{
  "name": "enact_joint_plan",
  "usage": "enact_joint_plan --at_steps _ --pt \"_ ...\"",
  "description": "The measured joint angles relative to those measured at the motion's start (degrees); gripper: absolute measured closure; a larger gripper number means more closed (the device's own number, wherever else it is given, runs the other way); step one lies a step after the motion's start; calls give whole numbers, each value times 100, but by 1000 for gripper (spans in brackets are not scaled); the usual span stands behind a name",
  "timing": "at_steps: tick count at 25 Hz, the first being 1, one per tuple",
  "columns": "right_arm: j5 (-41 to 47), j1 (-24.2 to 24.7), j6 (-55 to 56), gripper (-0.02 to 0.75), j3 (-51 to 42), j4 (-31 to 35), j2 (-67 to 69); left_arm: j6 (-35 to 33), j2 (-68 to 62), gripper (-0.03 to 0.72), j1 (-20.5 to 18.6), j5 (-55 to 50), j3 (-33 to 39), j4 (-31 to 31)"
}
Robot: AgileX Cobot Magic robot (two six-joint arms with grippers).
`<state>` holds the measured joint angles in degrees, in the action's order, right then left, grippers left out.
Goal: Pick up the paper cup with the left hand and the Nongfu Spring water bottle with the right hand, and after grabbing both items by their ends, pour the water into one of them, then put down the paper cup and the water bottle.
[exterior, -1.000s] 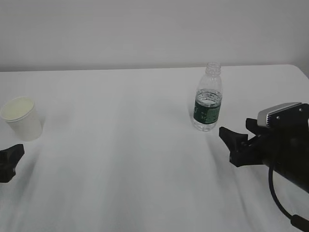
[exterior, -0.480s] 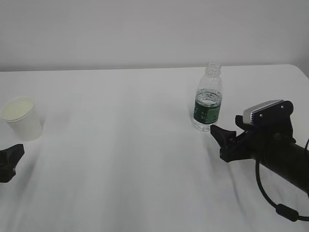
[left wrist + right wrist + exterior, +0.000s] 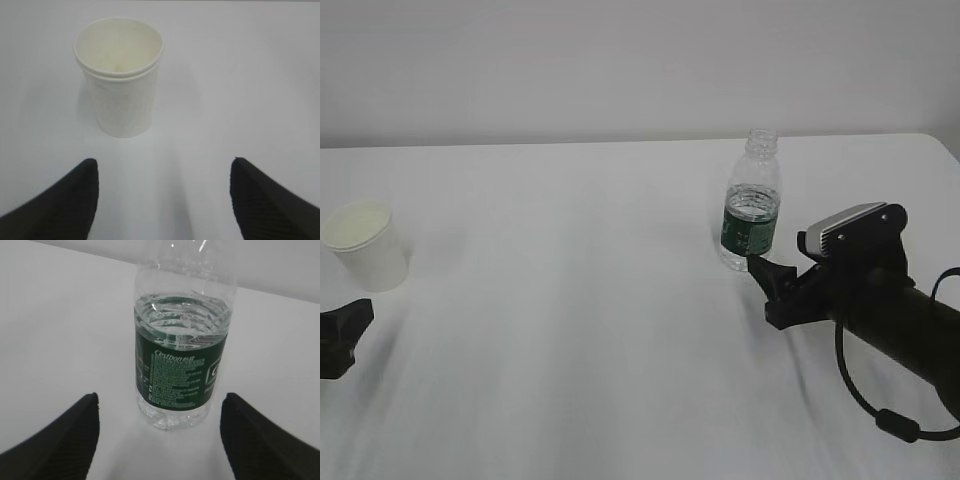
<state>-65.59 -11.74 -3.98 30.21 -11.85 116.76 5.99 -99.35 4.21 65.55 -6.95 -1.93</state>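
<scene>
Right wrist view shows the right gripper (image 3: 157, 440) wide open, empty, bottle (image 3: 181, 357) centred just ahead. The left gripper (image 3: 162, 200), equally wide and empty, faces the cup (image 3: 120, 75), slightly left of centre; an off-centre close could tip it.

I see a matt white paper cup (image 3: 120, 80), a clear glossy ribbed plastic bottle (image 3: 182, 340) with a dark green printed label (image 3: 175, 377), matt black ridged end effector fingers (image 3: 260, 200), and a smooth matt white surface (image 3: 570, 350).
</scene>
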Motion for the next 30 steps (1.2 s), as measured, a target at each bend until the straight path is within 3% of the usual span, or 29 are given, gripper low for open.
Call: enact_joint_plan --at_steps 30 --pt "0 0 220 165 861 0 753 0 0 100 0 0 -10 -131"
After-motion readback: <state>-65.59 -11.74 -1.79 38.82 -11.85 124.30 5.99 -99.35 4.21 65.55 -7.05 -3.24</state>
